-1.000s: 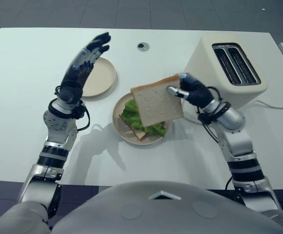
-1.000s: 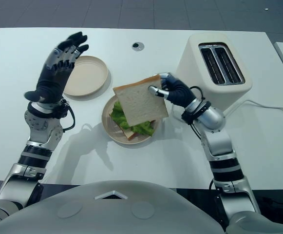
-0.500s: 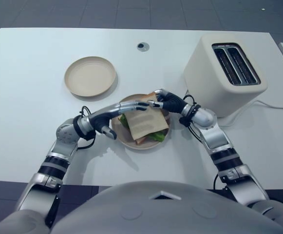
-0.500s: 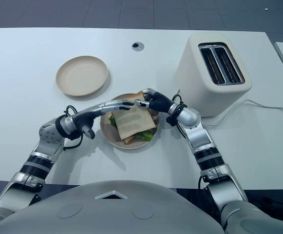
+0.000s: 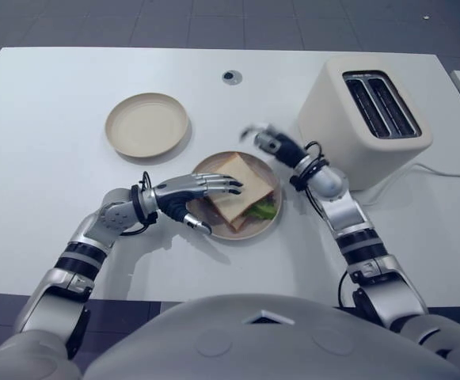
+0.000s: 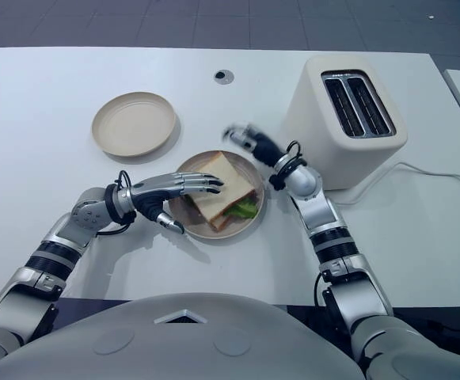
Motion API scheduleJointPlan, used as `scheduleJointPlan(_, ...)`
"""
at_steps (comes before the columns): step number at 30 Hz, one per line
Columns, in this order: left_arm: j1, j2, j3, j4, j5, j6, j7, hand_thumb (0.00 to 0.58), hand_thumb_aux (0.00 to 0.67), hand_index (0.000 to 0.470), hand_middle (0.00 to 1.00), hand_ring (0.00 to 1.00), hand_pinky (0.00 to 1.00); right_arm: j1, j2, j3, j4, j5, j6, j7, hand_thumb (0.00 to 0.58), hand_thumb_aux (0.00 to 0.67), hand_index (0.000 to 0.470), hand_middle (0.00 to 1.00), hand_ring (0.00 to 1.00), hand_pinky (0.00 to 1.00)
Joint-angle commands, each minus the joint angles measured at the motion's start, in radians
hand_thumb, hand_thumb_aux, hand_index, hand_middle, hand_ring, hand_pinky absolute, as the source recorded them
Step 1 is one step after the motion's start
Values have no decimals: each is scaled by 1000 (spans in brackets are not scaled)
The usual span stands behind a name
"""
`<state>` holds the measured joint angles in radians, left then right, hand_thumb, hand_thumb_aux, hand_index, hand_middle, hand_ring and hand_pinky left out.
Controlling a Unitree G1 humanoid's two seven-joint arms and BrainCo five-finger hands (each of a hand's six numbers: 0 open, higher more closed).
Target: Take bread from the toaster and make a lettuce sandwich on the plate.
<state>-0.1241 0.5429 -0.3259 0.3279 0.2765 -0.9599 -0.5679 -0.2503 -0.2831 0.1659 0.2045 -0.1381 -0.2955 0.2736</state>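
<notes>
A sandwich lies on the beige plate (image 5: 208, 162) at the table's middle. Its top bread slice (image 5: 241, 188) lies flat, and green lettuce (image 5: 264, 210) peeks out at its right edge above a lower slice. My left hand (image 5: 191, 194) lies low over the plate's left rim, fingers stretched out flat over the top of the bread and holding nothing. My right hand (image 5: 268, 141) hovers just beyond the plate's far rim, motion-blurred, with slightly open fingers that hold nothing. The cream toaster (image 5: 368, 111) stands at the right, and both of its slots look dark.
A second, empty beige plate (image 5: 146, 123) sits at the back left. The toaster's cable (image 5: 445, 172) runs off to the right. A small round hole (image 5: 231, 77) marks the table's far middle. Bare white table lies at the left and front.
My right hand lowered the bread slice onto the lettuce, let go and drew back towards the toaster. My left hand came down from high on the left to the plate's left side.
</notes>
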Motion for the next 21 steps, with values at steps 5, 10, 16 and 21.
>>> scheduleJointPlan(5, 31, 37, -20, 45, 54, 32, 38, 104, 63, 44, 0, 0, 0, -2, 77, -124, -131, 214, 15, -11, 0, 0, 0, 0, 0, 0)
scheduleJointPlan(10, 55, 19, -74, -255, -562, -6, -18, 580, 670, 470, 427, 427, 427, 188, -16, -34, -410, 530, 37, 354, 580, 670, 470, 1000, 1000, 1000)
scheduleJointPlan(16, 201, 208, -165, -463, -1011, 58, -463, 580, 670, 470, 1000, 1000, 1000, 451, -273, 37, -556, 698, -49, 866, 580, 670, 470, 1000, 1000, 1000)
scheduleJointPlan(21, 229, 209, -176, -307, -890, 41, -680, 580, 670, 470, 1000, 1000, 1000, 532, -371, 136, -410, 527, -175, 1066, 580, 670, 470, 1000, 1000, 1000)
